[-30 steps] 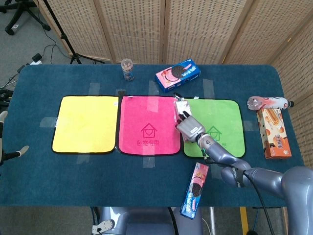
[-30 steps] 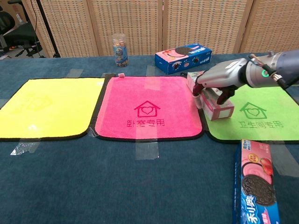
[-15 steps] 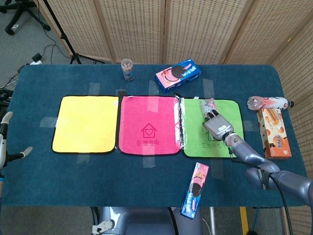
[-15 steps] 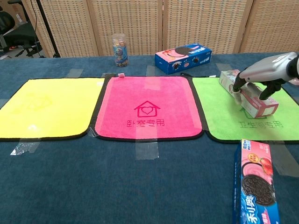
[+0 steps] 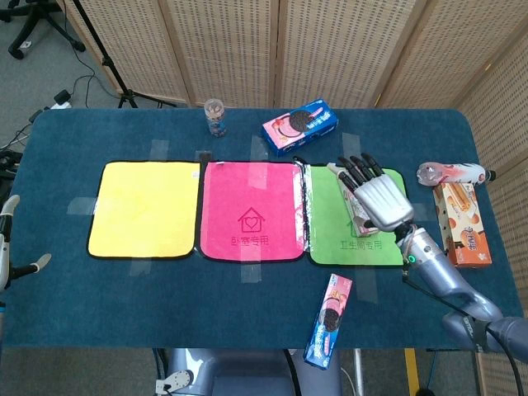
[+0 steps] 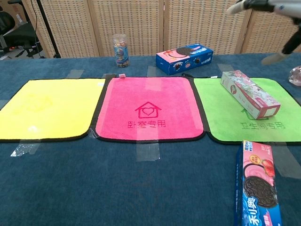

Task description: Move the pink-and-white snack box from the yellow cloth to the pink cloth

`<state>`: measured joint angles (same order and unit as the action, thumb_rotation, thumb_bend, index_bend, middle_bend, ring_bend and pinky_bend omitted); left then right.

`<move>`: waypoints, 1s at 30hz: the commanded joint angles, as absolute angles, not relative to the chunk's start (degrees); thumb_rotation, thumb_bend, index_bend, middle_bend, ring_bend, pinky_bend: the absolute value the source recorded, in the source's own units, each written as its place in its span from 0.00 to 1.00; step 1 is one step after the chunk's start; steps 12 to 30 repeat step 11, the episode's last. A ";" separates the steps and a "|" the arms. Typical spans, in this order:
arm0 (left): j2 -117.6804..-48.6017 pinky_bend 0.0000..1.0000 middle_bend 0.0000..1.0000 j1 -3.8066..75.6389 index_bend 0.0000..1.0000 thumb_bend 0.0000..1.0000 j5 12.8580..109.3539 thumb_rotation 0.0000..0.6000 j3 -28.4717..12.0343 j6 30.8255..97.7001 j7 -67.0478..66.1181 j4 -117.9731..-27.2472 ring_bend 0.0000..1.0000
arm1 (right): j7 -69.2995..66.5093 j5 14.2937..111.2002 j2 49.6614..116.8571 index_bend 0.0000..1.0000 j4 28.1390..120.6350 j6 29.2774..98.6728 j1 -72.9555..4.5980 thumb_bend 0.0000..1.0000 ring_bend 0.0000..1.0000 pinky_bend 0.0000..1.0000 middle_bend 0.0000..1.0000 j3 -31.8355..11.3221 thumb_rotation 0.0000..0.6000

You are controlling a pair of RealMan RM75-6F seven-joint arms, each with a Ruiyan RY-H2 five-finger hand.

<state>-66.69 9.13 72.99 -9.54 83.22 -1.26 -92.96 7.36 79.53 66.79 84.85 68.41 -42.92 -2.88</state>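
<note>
The pink-and-white snack box [image 6: 249, 94] lies flat on the green cloth [image 6: 235, 123], at an angle. The yellow cloth [image 5: 147, 209] and the pink cloth [image 5: 252, 210] have nothing on them. My right hand [image 5: 378, 196] hovers above the box with its fingers spread and holds nothing. It hides most of the box [image 5: 360, 219] in the head view. In the chest view only parts of the right hand [image 6: 275, 5] show at the top right, well above the box. My left hand [image 5: 10, 247] sits at the table's left edge, fingers apart, holding nothing.
A blue-and-pink cookie box [image 6: 184, 57] and a clear jar [image 6: 121, 49] stand at the back. Another cookie box [image 6: 257, 186] lies at the front edge right. An orange box [image 5: 462, 224] and a bottle [image 5: 454, 173] lie at the far right.
My right hand carried the snack box from the pink cloth's right edge onto the green cloth, let it go and rose with its fingers spread.
</note>
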 commanded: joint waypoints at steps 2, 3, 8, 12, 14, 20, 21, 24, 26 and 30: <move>-67.55 0.00 0.00 8.39 0.00 0.00 75.27 1.00 -8.16 84.19 -0.48 -90.69 0.00 | 7.73 85.60 63.72 0.00 88.97 83.06 -30.67 0.00 0.00 0.00 0.00 -1.40 1.00; -67.68 0.00 0.00 8.26 0.00 0.00 75.49 1.00 -7.94 84.24 -0.25 -90.37 0.00 | 7.45 85.61 63.72 0.00 88.91 83.91 -29.68 0.00 0.00 0.00 0.00 -1.10 1.00; -67.41 0.00 0.00 7.05 0.00 0.00 76.73 1.00 -6.93 84.81 2.29 -89.86 0.00 | 1.13 85.52 65.83 0.00 84.69 91.75 -20.09 0.00 0.00 0.00 0.00 1.81 1.00; -67.58 0.00 0.00 6.29 0.00 0.00 76.43 1.00 -7.05 85.98 1.77 -90.52 0.00 | -2.22 85.40 67.33 0.00 82.09 93.27 -16.96 0.00 0.00 0.00 0.00 2.56 1.00; -67.58 0.00 0.00 6.29 0.00 0.00 76.43 1.00 -7.05 85.98 1.77 -90.52 0.00 | -2.22 85.40 67.33 0.00 82.09 93.27 -16.96 0.00 0.00 0.00 0.00 2.56 1.00; -67.58 0.00 0.00 6.29 0.00 0.00 76.43 1.00 -7.05 85.98 1.77 -90.52 0.00 | -2.22 85.40 67.33 0.00 82.09 93.27 -16.96 0.00 0.00 0.00 0.00 2.56 1.00; -67.58 0.00 0.00 6.29 0.00 0.00 76.43 1.00 -7.05 85.98 1.77 -90.52 0.00 | -2.22 85.40 67.33 0.00 82.09 93.27 -16.96 0.00 0.00 0.00 0.00 2.56 1.00; -67.58 0.00 0.00 6.29 0.00 0.00 76.43 1.00 -7.05 85.98 1.77 -90.52 0.00 | -2.22 85.40 67.33 0.00 82.09 93.27 -16.96 0.00 0.00 0.00 0.00 2.56 1.00; -67.58 0.00 0.00 6.29 0.00 0.00 76.43 1.00 -7.05 85.98 1.77 -90.52 0.00 | -2.22 85.40 67.33 0.00 82.09 93.27 -16.96 0.00 0.00 0.00 0.00 2.56 1.00; -67.58 0.00 0.00 6.29 0.00 0.00 76.43 1.00 -7.05 85.98 1.77 -90.52 0.00 | -2.22 85.40 67.33 0.00 82.09 93.27 -16.96 0.00 0.00 0.00 0.00 2.56 1.00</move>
